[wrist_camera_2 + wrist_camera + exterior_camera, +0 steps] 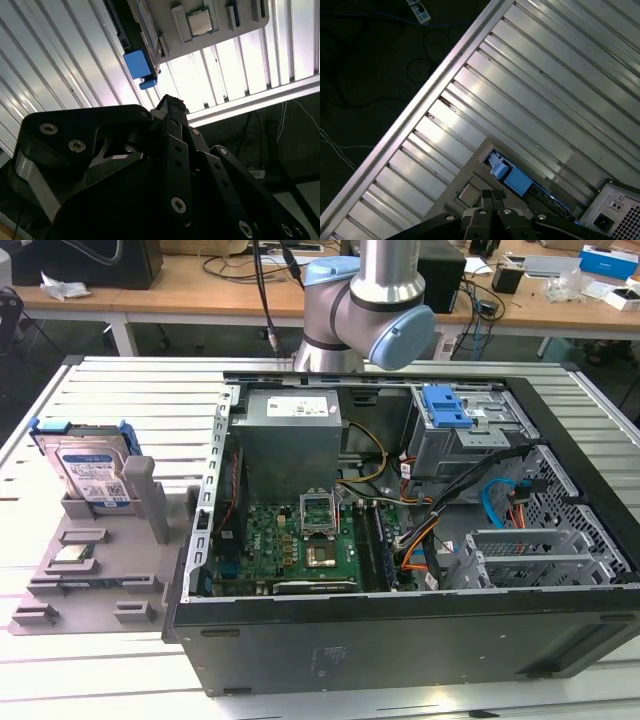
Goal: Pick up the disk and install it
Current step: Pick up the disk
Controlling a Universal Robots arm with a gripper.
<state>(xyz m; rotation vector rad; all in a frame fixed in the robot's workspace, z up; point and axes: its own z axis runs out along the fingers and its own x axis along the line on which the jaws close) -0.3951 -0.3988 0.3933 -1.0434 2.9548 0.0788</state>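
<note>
The disk [92,468] stands on edge in a grey holder [100,585] on the slatted table, at the exterior view's left. It is silver, with a blue-and-white label and blue rails. In the second wrist view the disk [142,30] shows edge-on with a blue rail end. My gripper [172,106] hangs well above it, apart from it, with its black fingers closed together and nothing between them. In the first wrist view the gripper [493,194] points down toward the disk [517,180] and the holder.
An open computer case [400,540] lies at the exterior view's right, with a grey drive cage with a blue latch [445,410] at its back. A small square processor chip [75,555] rests on the holder. The table edge [420,105] and the dark floor lie beyond.
</note>
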